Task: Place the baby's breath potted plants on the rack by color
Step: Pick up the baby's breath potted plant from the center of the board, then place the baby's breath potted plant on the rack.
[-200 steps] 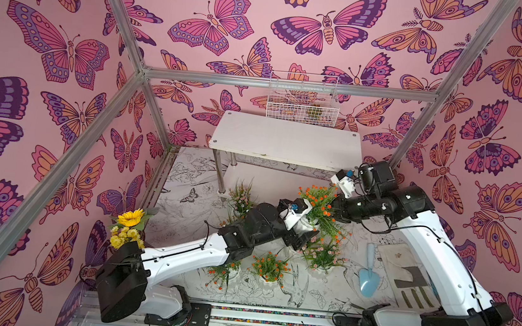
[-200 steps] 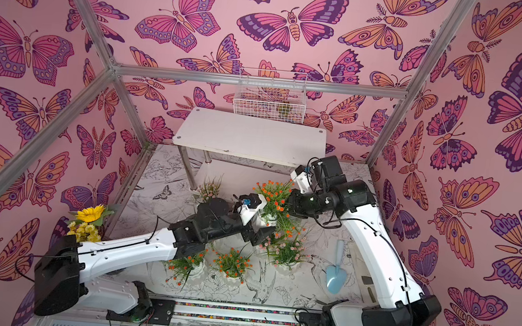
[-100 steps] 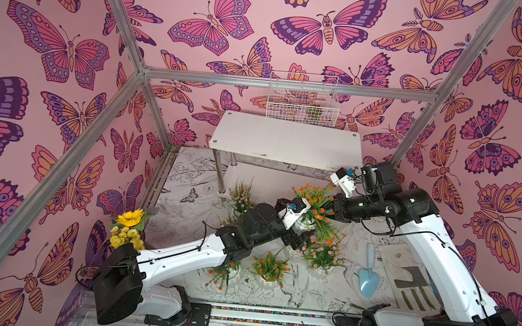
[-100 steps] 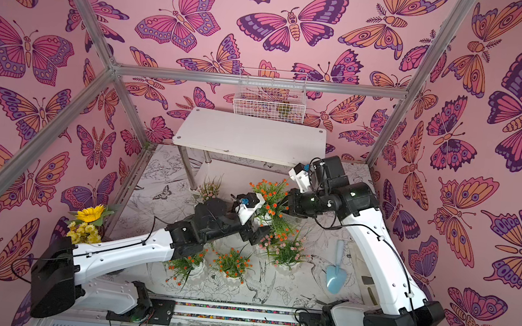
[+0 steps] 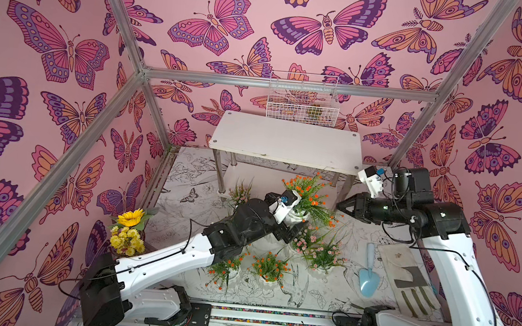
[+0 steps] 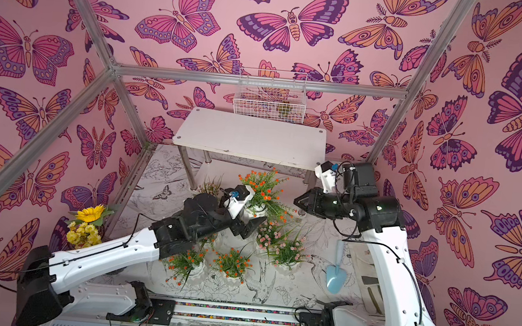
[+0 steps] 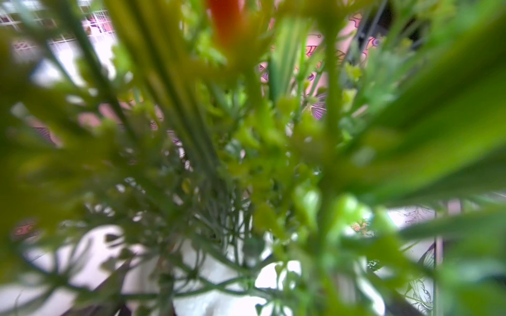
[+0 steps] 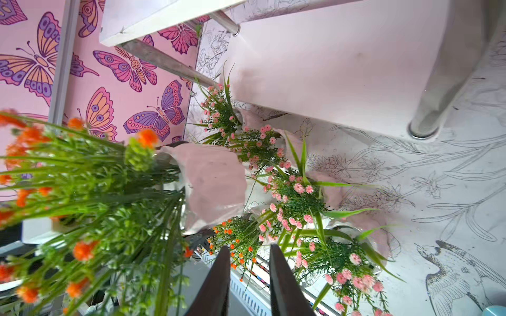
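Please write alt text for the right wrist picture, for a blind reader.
The right gripper, slightly open and empty, is near an orange-flowered potted plant; pink-flowered potted plants stand beyond, in front of the white rack.

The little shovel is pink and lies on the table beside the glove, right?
Not quite. The little shovel is light blue, not pink, as both top views show. It does lie on the table beside the glove.
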Motion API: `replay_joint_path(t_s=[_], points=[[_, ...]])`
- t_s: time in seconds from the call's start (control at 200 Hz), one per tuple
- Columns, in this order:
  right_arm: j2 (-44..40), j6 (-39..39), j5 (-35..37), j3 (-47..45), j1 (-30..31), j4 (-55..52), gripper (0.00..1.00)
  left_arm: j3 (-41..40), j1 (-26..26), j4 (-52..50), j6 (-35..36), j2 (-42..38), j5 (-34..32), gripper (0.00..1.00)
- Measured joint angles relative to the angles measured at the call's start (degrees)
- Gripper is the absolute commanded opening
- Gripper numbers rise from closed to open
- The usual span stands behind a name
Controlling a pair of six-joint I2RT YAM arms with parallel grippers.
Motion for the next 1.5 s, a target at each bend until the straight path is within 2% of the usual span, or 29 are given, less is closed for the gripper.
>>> replay_joint_path(t_s=[0.461,0.986,1.502], points=[[-5.57,-0.07,3.37,-13.73,-0.79,4.15,0.29,15.10,3.19,-14.34,-0.63,-1.16,-4.85,0.43],[-12.17,-0.17,5.18,-22.86,-0.79,8.79,0.30,27.85,17.22,-21.09,-5.42,3.19,-5.95,0.41],[-14.12,-0.20,6.56,-23.19,-0.79,8.79,0.31,39.43,30.49,-20.76,-9.14,16.87,-5.66,0.37]])
